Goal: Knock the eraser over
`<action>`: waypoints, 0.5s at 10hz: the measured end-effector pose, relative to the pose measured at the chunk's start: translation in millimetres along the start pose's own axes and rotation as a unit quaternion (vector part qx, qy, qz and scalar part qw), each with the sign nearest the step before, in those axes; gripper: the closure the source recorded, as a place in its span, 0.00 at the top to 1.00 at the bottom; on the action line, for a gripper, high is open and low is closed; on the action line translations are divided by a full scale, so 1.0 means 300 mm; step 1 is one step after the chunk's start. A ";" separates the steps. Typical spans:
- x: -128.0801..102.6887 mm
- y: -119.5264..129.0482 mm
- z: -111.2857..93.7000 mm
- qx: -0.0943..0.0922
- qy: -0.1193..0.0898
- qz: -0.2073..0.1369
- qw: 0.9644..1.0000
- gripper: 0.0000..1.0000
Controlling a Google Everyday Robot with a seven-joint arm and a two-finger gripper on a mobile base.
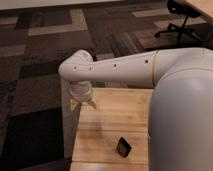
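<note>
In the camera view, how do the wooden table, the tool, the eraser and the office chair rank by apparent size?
1. wooden table
2. office chair, far off and cropped, so unsure
3. tool, over the table's far left corner
4. eraser
</note>
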 end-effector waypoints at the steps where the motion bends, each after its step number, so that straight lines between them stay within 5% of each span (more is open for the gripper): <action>1: 0.000 0.000 0.000 0.000 0.000 0.000 1.000 0.65; 5: 0.070 0.044 0.033 -0.019 0.001 -0.015 1.000 0.65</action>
